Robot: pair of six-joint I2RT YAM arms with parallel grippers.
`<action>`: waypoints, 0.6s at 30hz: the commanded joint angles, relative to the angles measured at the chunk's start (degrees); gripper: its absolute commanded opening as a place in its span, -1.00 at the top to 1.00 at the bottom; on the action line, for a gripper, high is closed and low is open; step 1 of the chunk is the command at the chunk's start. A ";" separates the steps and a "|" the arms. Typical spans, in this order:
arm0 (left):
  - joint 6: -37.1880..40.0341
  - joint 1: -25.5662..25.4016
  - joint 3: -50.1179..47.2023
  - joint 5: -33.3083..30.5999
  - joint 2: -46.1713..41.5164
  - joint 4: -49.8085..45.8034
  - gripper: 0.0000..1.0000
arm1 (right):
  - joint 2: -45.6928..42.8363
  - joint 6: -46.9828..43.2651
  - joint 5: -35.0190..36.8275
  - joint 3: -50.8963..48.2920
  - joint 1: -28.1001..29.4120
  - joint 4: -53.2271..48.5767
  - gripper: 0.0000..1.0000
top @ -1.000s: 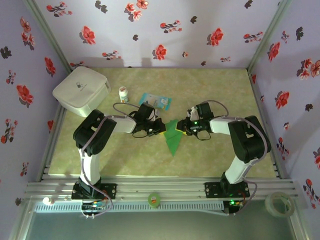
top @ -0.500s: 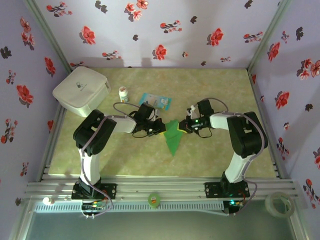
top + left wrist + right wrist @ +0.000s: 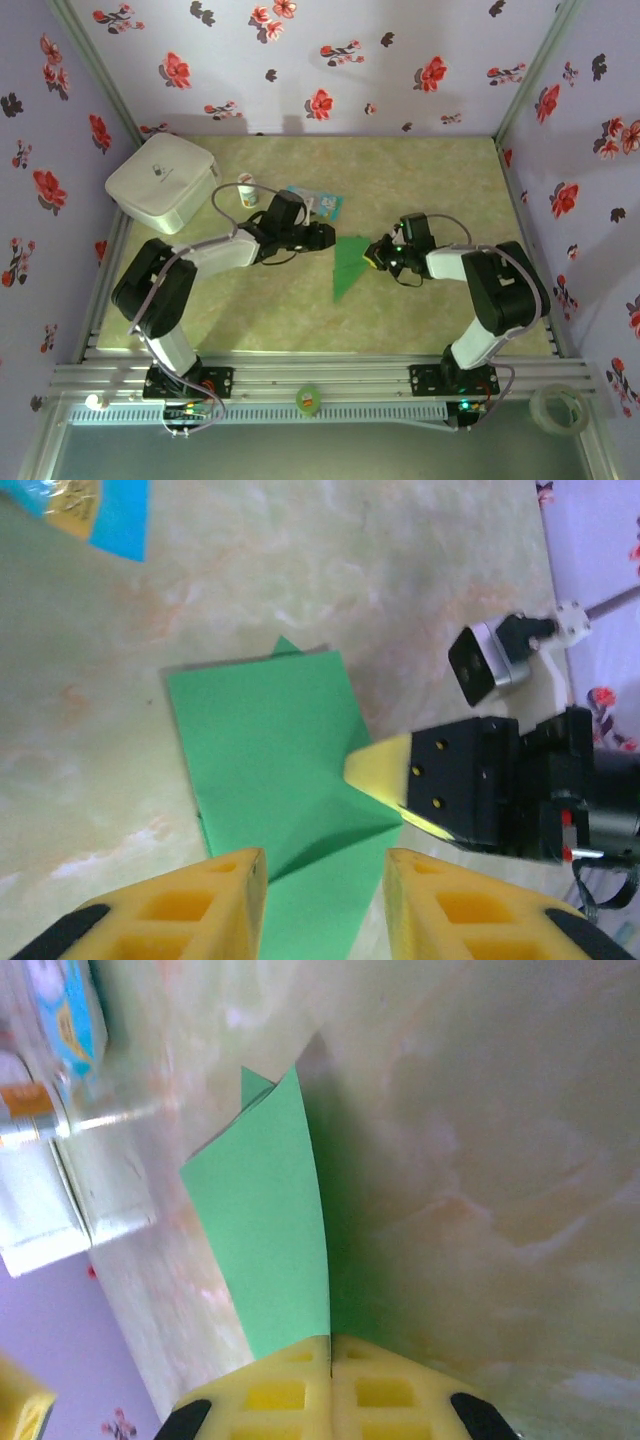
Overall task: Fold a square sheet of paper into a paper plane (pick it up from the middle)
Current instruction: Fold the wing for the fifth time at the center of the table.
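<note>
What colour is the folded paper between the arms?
The paper is plain bright green; the left wrist view shows it best.

The sheet of paper (image 3: 347,265) is plain bright green, on a desk (image 3: 440,310) marbled in pale yellow-green and cream. The walls (image 3: 330,70) are lavender with red and dark flowers. The left pincer (image 3: 322,860) and right pincer (image 3: 330,1345) are yellow with black.

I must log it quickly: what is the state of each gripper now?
Left gripper: open, holding nothing.
Right gripper: closed on the folded green paper.
</note>
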 commanded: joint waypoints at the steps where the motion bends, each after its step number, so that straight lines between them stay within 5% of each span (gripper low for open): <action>1: 13.83 -5.82 1.36 -8.93 -1.24 -8.54 0.23 | -3.35 8.64 8.67 -0.03 3.12 2.75 1.00; 6: 18.91 -11.26 2.01 -15.38 1.17 -11.77 0.11 | -6.27 11.11 13.95 0.01 5.39 -0.98 1.00; 18: 23.11 -18.28 5.61 -27.50 6.57 -13.28 0.03 | -6.26 12.54 12.42 0.81 5.77 -0.02 1.00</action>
